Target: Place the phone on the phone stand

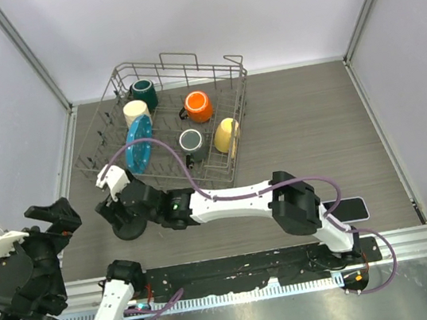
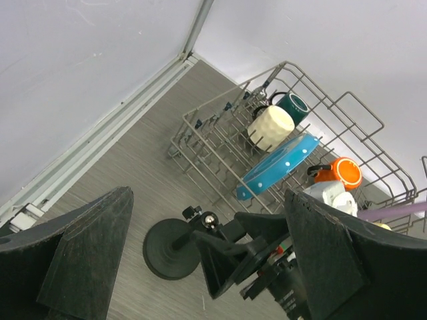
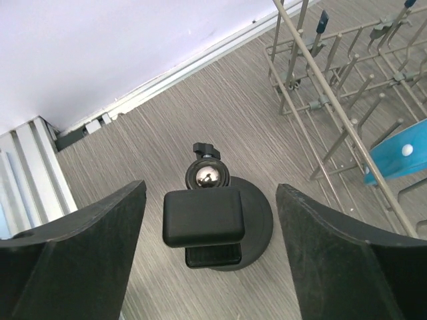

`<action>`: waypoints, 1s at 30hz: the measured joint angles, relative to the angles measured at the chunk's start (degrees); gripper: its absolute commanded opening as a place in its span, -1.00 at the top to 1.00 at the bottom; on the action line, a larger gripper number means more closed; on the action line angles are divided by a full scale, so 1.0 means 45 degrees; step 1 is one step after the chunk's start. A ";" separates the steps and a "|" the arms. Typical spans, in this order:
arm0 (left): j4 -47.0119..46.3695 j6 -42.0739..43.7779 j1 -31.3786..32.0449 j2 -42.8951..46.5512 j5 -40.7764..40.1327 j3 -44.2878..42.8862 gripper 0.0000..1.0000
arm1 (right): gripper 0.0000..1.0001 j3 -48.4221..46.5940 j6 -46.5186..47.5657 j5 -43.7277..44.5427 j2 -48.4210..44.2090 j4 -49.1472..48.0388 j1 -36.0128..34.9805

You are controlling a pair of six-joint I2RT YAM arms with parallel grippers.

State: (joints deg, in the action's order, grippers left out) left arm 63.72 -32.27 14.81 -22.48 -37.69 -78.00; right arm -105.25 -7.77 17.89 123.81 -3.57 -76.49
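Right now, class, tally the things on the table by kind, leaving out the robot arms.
Mugs: 5 (teal, cream, orange, grey, yellow)
Plate: 1
Rack: 1
Phone: 1
Stand: 1
Total: 9

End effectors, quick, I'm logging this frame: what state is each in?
Left end effector: open, empty.
Right end effector: open, empty, at the phone stand.
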 measured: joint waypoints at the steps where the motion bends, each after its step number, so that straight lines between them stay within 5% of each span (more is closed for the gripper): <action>1: -0.0005 0.0000 0.0058 0.0097 0.0000 0.0083 -0.99 | -0.49 0.0000 -0.0141 -0.0053 0.0019 0.0005 0.0049; 4: -0.0063 0.0000 0.0248 0.0486 0.0010 0.0350 -0.99 | -0.03 0.0005 -0.0651 -0.0355 0.0039 -0.0078 0.0209; 5: -0.0073 -0.0005 0.0316 0.0670 0.0015 0.0457 -0.99 | 0.26 0.0005 -0.0874 -0.0447 0.0049 -0.0160 0.0272; 11: -0.0413 -0.0005 0.0631 0.1666 0.0199 0.0967 -0.99 | 0.98 0.0121 -0.1899 -0.0865 0.0068 -0.0418 0.0442; 19: -0.0675 -0.0005 0.0724 0.1797 0.0777 0.1195 -0.99 | 0.99 0.1603 -0.2098 -0.0253 -0.0942 -0.0821 0.0418; 30: -0.1394 -0.0175 0.0724 0.1719 0.1919 0.2385 -0.98 | 0.99 0.7368 -0.1802 0.3429 -0.6363 0.1049 -0.0083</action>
State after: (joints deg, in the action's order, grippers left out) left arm 57.45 -33.06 18.06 -14.74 -29.06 -67.26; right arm -72.10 -15.88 33.32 95.18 1.15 -76.86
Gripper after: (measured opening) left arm 0.992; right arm 0.464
